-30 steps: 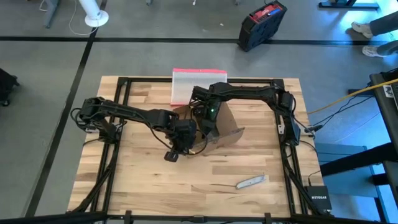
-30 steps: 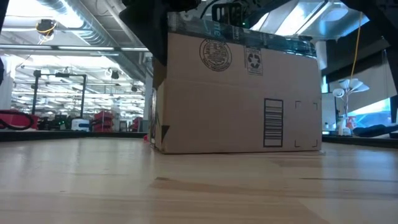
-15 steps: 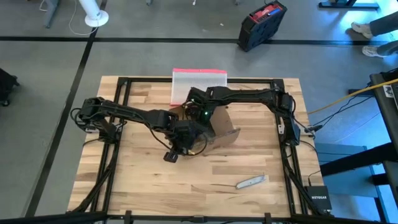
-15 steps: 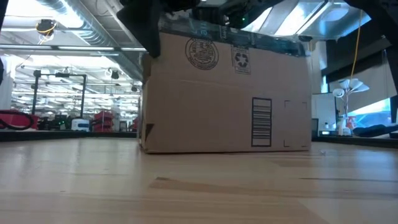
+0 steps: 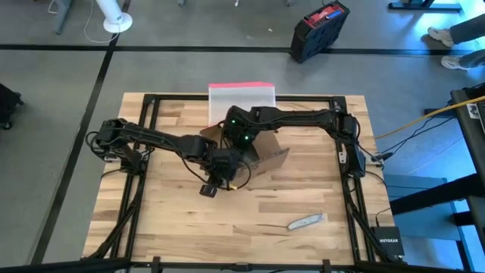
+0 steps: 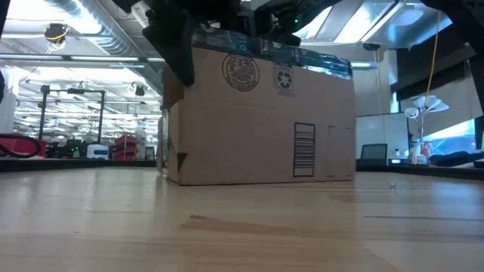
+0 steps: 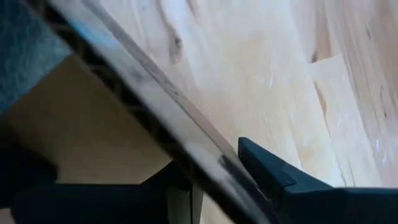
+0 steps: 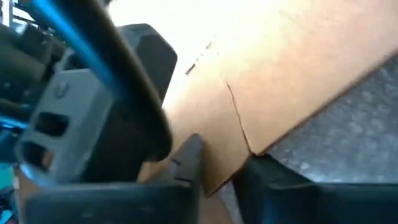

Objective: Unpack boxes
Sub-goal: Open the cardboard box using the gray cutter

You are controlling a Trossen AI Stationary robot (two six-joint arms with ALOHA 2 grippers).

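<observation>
Both jaws clamp the box (image 6: pixel 257 121), printed with recycling symbol and barcode.

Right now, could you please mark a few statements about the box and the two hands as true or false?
1. The cardboard box stands on the wooden table. True.
2. The left hand grips an edge of the box. True.
3. The right hand hangs far from the box. False: its fingers straddle a cardboard flap.
4. The box's near side is blank. False: it shows round stamps and a barcode.
5. A black and red case lies on the floor beyond the table. True.
</observation>
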